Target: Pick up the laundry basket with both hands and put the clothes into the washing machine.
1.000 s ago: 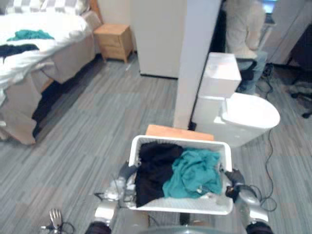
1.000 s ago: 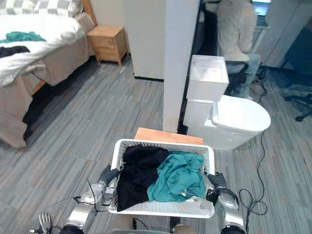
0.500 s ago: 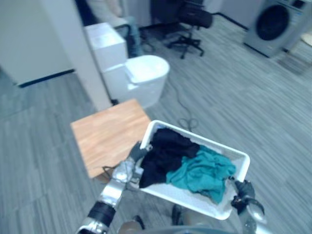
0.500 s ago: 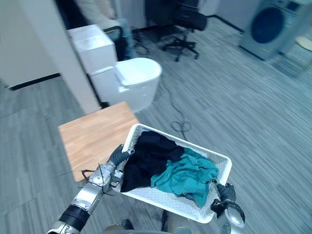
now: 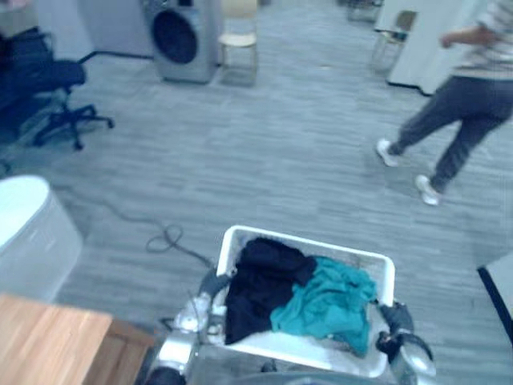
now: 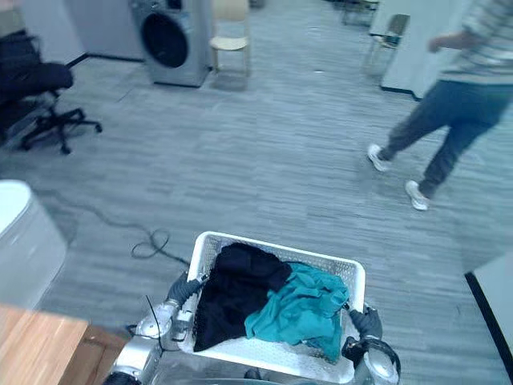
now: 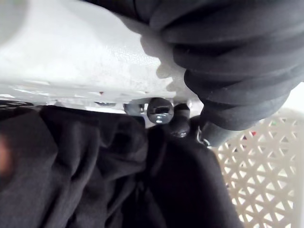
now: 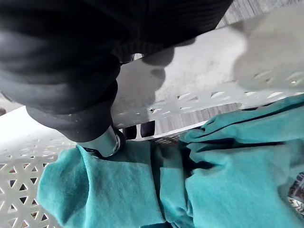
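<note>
White laundry basket (image 5: 321, 243), lower centre, is held above the floor, the left hand (image 5: 210, 285) and right hand (image 5: 393, 319) each curling fingers round a side rim; a black garment (image 5: 256, 285) and teal garment (image 5: 325, 301) lie inside. A washing machine (image 5: 180, 36) stands upper left, and a person (image 5: 457, 96) walks at upper right.

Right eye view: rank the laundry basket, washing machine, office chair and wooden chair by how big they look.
1. laundry basket, largest, though it is also nearest the camera.
2 and 3. office chair and washing machine: they look about alike, so they are not ranked.
4. wooden chair, smallest.
</note>
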